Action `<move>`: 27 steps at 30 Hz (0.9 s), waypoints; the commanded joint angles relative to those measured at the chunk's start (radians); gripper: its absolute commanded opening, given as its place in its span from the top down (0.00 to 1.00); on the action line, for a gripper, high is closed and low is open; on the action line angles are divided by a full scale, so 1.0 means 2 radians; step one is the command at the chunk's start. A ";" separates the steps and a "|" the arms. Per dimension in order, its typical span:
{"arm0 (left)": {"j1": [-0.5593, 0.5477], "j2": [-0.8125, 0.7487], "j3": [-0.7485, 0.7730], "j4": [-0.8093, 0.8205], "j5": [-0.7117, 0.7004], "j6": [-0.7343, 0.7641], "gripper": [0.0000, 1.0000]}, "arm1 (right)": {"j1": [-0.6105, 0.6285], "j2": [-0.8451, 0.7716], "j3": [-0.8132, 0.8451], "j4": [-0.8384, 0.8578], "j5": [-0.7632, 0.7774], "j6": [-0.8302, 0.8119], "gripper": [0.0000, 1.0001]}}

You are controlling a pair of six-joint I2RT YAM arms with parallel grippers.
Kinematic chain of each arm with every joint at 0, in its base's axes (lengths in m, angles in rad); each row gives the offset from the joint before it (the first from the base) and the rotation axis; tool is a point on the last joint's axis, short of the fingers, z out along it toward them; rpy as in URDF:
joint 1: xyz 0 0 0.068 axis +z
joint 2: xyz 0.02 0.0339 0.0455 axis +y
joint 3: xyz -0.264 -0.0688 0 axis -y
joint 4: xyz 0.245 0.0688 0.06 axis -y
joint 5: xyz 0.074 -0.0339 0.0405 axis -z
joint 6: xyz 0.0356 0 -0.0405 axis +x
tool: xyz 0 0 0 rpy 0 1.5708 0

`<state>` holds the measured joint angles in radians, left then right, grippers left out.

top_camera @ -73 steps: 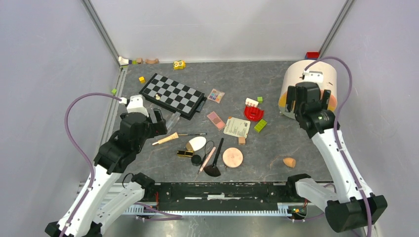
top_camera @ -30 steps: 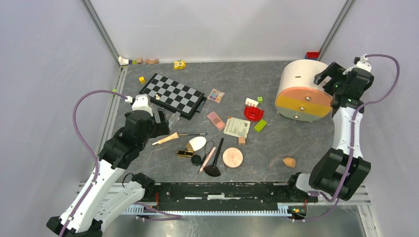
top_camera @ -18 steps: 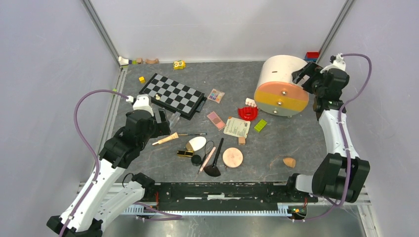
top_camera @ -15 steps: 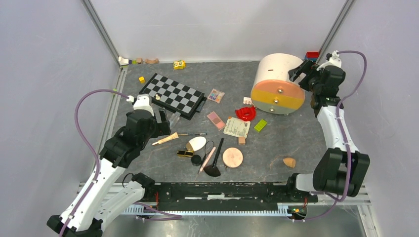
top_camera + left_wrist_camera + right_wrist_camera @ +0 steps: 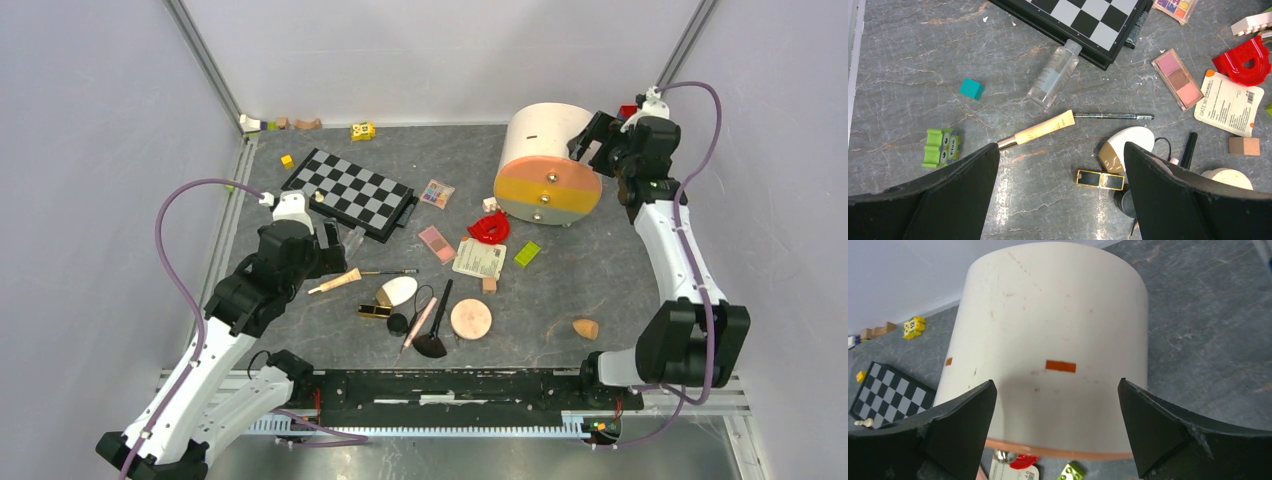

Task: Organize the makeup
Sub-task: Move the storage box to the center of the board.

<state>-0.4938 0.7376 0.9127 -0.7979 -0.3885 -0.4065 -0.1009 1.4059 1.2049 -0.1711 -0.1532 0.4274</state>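
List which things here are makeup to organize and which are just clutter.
Makeup: pink palette, multicolour palette, peach compact, black-gold tube, cream tube, orange sponge, black-handled brush.
Clutter: chessboard, red curved piece, teal cube, green alien toy, wooden block, green brick.

Grey veined stone-look desk (image 5: pixel 908 65) is looking matt and slightly rough. Red curved plastic piece (image 5: pixel 1243 62) is shining glossy. Black-gold tube (image 5: pixel 1099 179) is gleaming like polished metal. Pink three-pan palette (image 5: pixel 1178 79) is showing powdery matt pans. Small wooden block (image 5: pixel 1244 145) is looking unvarnished. White cylindrical drum (image 5: pixel 1048 340) is showing smooth, matt, scuffed skin.
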 commanded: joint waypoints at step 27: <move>0.002 0.005 0.003 0.014 0.001 0.005 0.00 | 0.077 -0.102 -0.122 0.022 -0.007 0.053 0.23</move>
<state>-0.4938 0.7506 0.9127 -0.7982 -0.3882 -0.4065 0.0490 1.1801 0.9661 -0.2050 -0.1867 0.5007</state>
